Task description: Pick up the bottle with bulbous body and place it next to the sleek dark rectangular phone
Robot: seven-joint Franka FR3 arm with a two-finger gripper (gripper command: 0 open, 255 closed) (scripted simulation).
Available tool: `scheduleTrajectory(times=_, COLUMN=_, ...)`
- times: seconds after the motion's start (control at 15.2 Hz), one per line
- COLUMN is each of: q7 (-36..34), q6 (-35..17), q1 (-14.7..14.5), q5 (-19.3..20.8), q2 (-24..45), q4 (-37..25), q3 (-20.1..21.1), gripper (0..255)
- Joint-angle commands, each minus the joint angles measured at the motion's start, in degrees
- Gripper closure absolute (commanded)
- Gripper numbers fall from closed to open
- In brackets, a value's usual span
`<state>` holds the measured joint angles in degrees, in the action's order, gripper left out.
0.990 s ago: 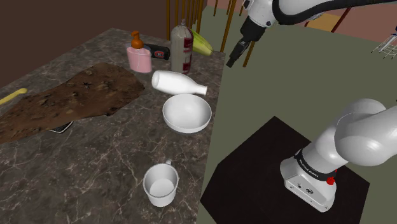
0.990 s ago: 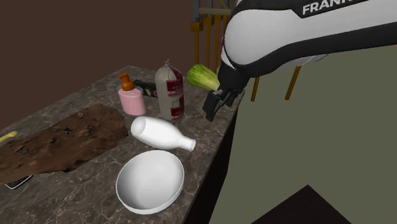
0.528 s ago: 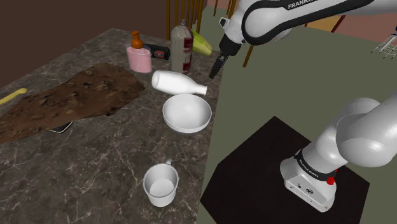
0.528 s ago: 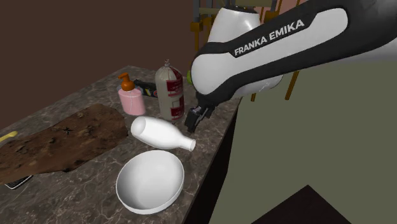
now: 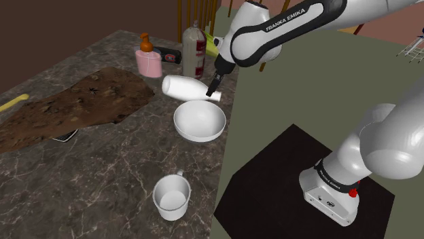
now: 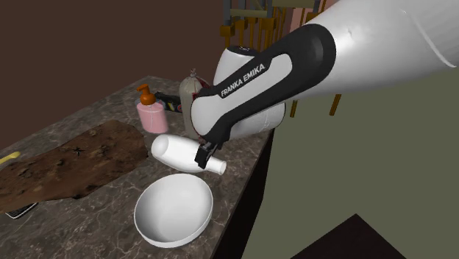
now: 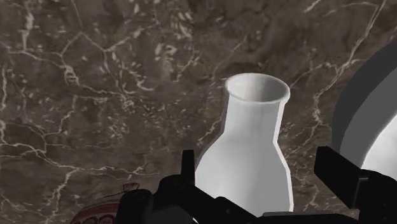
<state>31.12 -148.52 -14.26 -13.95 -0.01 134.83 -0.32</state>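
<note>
A white bottle with a bulbous body (image 5: 187,87) (image 6: 181,152) lies on its side on the dark marble table (image 5: 115,173), near the edge, neck toward the shoulder view's right. My black gripper (image 5: 213,92) (image 6: 204,158) hangs right over that neck. In the wrist view the gripper (image 7: 261,158) is open and the bottle's neck and mouth (image 7: 254,121) lie between its two fingers, which stand apart. A flat dark phone (image 5: 66,136) (image 6: 20,210) lies far off at the near end of a brown mat (image 5: 68,108), partly tucked under it.
A white bowl (image 5: 199,122) (image 6: 174,210) (image 7: 375,127) sits close beside the bottle, a white mug (image 5: 171,197) nearer the stand. Behind the bottle stand a pink pump bottle (image 5: 148,61), a tall red-labelled bottle (image 5: 194,51) and a green vegetable (image 5: 214,46). The table edge runs just beside the gripper.
The arm has swung down and toward the shoulder view's left, from over the floor beyond the table edge to the bottle's neck. The fingers stayed open; the bottle has not moved.
</note>
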Motion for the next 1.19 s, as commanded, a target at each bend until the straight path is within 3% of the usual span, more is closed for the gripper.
scheduleTrajectory(times=0.0, q7=0.6, q6=-1.4, q1=-0.2, q5=-0.6, q2=1.6, q4=-0.2, q3=0.2, gripper=0)
scheduleTrajectory(times=0.33, q7=1.4, q6=-4.4, q1=-0.4, q5=-1.7, q2=5.0, q4=-0.6, q3=0.5, gripper=0)
scheduleTrajectory(times=0.79, q7=1.4, q6=-4.4, q1=-0.4, q5=-1.7, q2=5.0, q4=-0.6, q3=0.5, gripper=0)
scheduleTrajectory(times=0.86, q7=1.4, q6=-4.4, q1=-0.4, q5=-1.7, q2=5.0, q4=-0.6, q3=0.5, gripper=255)
scheduleTrajectory(times=1.12, q7=1.4, q6=-4.4, q1=-0.4, q5=-1.7, q2=5.0, q4=-0.6, q3=0.5, gripper=255)
